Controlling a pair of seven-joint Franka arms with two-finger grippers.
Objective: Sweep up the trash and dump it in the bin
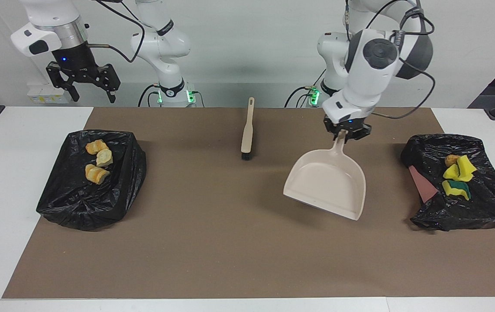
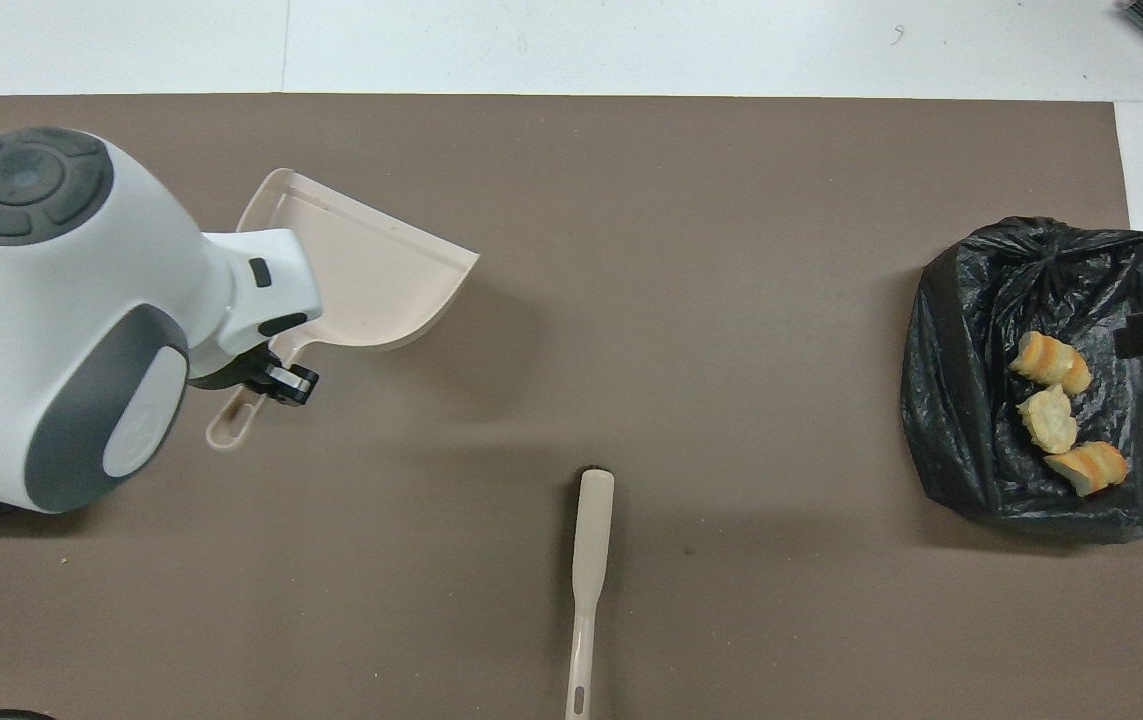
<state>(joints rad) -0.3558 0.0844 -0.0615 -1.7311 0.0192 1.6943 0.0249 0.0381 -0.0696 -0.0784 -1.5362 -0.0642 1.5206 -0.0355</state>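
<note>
- Trash: 3 tan-orange lumps [image 1: 96, 161] lie in the right-end black bag [image 1: 119, 190]; yellow-green sponge chunks [image 1: 458, 177] lie in the left-end bag [image 1: 485, 203].
- Left gripper [image 1: 345, 132] is clamped on the empty beige dustpan's [image 1: 329, 184] handle, over the mat.
- Right gripper [image 1: 86, 86] waits, fingers apart, holding nothing.

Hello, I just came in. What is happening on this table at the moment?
The left gripper is shut on the handle of the beige dustpan, which looks empty, over the brown mat. Yellow-green sponge scraps lie in the black bin bag at the left arm's end, bread-like lumps in the other black bag. The brush lies untouched. The right gripper waits open, raised.
</note>
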